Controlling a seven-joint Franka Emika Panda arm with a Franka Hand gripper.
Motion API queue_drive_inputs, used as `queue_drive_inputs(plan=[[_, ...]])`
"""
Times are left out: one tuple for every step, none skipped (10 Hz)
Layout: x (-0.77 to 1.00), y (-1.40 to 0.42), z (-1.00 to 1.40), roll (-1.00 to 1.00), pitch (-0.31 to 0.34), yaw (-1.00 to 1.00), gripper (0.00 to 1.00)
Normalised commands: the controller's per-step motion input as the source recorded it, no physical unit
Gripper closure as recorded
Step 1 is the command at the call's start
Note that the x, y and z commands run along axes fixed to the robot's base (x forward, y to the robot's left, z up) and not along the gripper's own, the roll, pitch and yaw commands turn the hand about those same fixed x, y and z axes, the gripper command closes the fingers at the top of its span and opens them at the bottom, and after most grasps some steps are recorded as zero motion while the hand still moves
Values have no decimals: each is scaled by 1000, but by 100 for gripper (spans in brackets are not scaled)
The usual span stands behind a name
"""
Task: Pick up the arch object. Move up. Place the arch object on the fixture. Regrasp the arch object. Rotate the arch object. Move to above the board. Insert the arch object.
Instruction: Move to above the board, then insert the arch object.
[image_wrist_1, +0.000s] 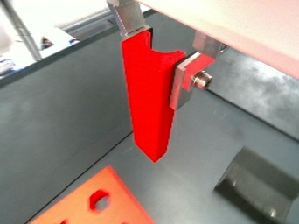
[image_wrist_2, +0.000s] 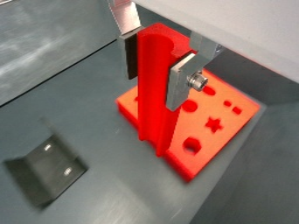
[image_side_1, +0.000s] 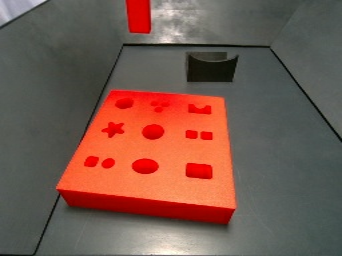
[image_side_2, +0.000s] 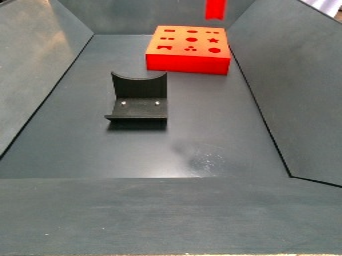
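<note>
My gripper (image_wrist_1: 158, 52) is shut on the arch object (image_wrist_1: 149, 96), a slim bright red bar that hangs upright between the silver fingers, its notched end up at the jaws; both wrist views show this grasp (image_wrist_2: 156, 68). In both side views only the bar's lower end shows at the top edge (image_side_1: 138, 14) (image_side_2: 215, 8), high in the air, and the gripper itself is out of frame. The board (image_side_1: 160, 150), a flat red slab with shaped holes, lies on the floor and shows under the bar in a wrist view (image_wrist_2: 228, 122). The fixture (image_side_1: 210, 66) stands empty beside the board.
Dark grey floor with sloping grey walls on all sides (image_side_2: 54, 90). The fixture (image_side_2: 138, 100) stands apart from the board (image_side_2: 187, 48), with bare floor between them. A corner of the board (image_wrist_1: 100, 206) and the fixture (image_wrist_1: 257, 184) show below the bar.
</note>
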Motion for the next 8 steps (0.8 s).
queue_drive_inputs(plan=[[384, -1000, 326, 11, 145, 9, 100], [397, -1000, 325, 12, 112, 11, 100], [420, -1000, 322, 19, 115, 10, 100], [450, -1000, 326, 35, 131, 9, 100], [435, -868, 278, 58, 145, 9, 100], [339, -596, 185, 71, 148, 9, 100], [210, -281, 86, 93, 143, 10, 100], [1000, 143, -829, 0, -30, 0, 100]])
